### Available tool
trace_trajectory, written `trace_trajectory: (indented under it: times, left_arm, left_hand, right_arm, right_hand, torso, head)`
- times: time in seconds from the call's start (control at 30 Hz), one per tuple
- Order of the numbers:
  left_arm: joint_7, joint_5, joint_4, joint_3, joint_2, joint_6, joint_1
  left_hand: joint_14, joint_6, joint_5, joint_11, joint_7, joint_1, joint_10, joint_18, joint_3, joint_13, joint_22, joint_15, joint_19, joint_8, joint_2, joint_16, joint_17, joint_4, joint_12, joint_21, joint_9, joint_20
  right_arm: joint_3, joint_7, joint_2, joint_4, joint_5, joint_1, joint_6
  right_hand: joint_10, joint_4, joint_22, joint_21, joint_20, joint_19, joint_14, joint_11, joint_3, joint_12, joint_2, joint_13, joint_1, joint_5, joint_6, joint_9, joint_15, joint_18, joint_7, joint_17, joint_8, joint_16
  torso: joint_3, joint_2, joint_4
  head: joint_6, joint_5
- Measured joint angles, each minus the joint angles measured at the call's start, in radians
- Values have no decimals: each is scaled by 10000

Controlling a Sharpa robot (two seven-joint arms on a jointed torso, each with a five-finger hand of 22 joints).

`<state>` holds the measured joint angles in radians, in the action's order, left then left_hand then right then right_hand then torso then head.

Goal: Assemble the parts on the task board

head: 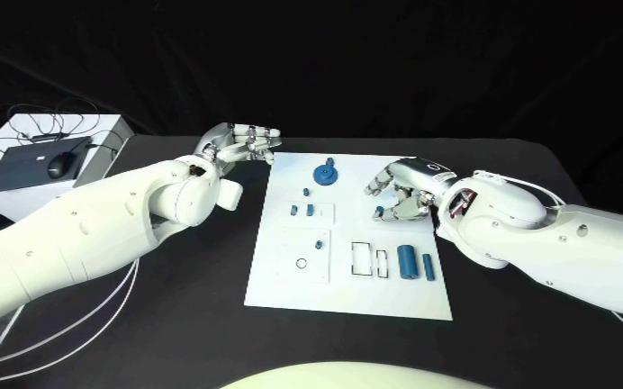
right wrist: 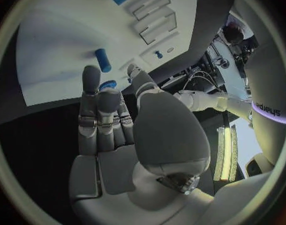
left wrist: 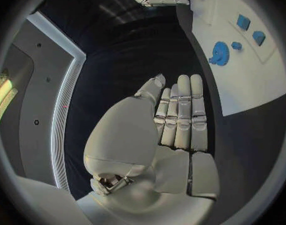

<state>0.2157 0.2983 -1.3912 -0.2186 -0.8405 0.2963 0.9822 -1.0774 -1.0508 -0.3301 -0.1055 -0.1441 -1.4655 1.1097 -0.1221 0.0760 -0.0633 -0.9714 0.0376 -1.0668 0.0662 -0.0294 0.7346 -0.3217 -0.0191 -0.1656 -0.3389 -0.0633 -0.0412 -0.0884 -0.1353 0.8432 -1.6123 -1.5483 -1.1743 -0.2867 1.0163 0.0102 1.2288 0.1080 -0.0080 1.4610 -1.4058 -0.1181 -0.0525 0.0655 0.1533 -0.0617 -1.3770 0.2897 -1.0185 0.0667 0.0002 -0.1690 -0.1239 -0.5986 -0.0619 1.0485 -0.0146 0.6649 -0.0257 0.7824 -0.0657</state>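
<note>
White rectangular task board [head: 293, 272] lies flat in the middle of your black table [head: 156, 317]. On it you have a blue gear-shaped part [head: 325, 173] near the far edge, several small blue pieces [head: 304, 210] below it, and two blue cylinders [head: 417, 263] lying side by side toward the near right. Your left hand [head: 241, 145] hovers just off the board's far left corner, fingers straight and together, holding nothing. Your right hand [head: 405, 193] sits over the board's right edge, fingers partly curled above a small blue part [right wrist: 107, 85], holding nothing.
</note>
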Motion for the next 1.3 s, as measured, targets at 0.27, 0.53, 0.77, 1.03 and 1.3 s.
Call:
trace_trajectory:
  times: [0.27,0.53,0.77,1.03,1.3]
  left_arm:
    - [1,0,0,0,-25,-6,0]
    - [1,0,-5,0,-29,-7,-1]
    - [1,0,-9,1,-67,-7,-1]
    - [1,-1,-14,1,-81,-7,-1]
    - [-1,-1,-14,1,-94,-7,-1]
  left_hand:
    - [0,0,0,0,0,0,0,0,0,0,0,0,0,0,0,0,-1,0,0,0,0,0]
    - [0,0,0,0,0,0,0,0,0,0,-1,0,0,0,0,0,-1,-1,0,0,0,0]
    - [0,0,0,0,0,0,0,0,0,0,-1,0,0,0,0,0,-1,-1,0,0,0,0]
    - [0,1,0,0,0,0,0,-1,0,0,9,0,0,0,0,0,-1,-1,0,0,0,1]
    - [0,0,0,0,0,0,0,-1,0,0,8,0,0,0,0,0,-2,-1,0,-1,0,1]
  right_arm:
    - [-26,-159,-48,271,-474,-7,578]
    - [-54,-310,-242,467,-820,85,778]
    - [-62,-384,-423,600,-1012,216,721]
    - [-62,-427,-479,648,-1129,267,702]
    - [-57,-467,-482,610,-1204,281,700]
  right_hand:
    - [-132,127,26,-55,16,15,0,-24,-35,0,-43,10,-170,0,-43,0,-1,0,101,-26,0,-77]
    - [505,-480,195,-96,16,14,0,115,-895,0,-511,10,-70,-443,-196,-5,-2,3,-31,-88,0,-77]
    - [1026,-928,457,-96,-22,53,-21,202,-2120,0,-660,21,169,-594,-436,-10,-26,27,-78,-127,0,0]
    - [1523,-1082,655,-93,-98,51,-74,345,-2713,-2,-750,33,383,-643,-826,-9,-79,65,-79,-147,0,40]
    - [1805,-1180,791,-54,-153,35,-39,412,-2859,-57,-812,38,445,-710,-989,-8,-116,84,-58,-185,1,39]
  torso:
    - [12,6,-5]
    - [18,8,-11]
    - [12,12,-22]
    - [15,6,-6]
    - [16,-2,-6]
  head:
    - [34,26]
    - [36,40]
    - [52,18]
    - [112,-7]
    - [119,-27]
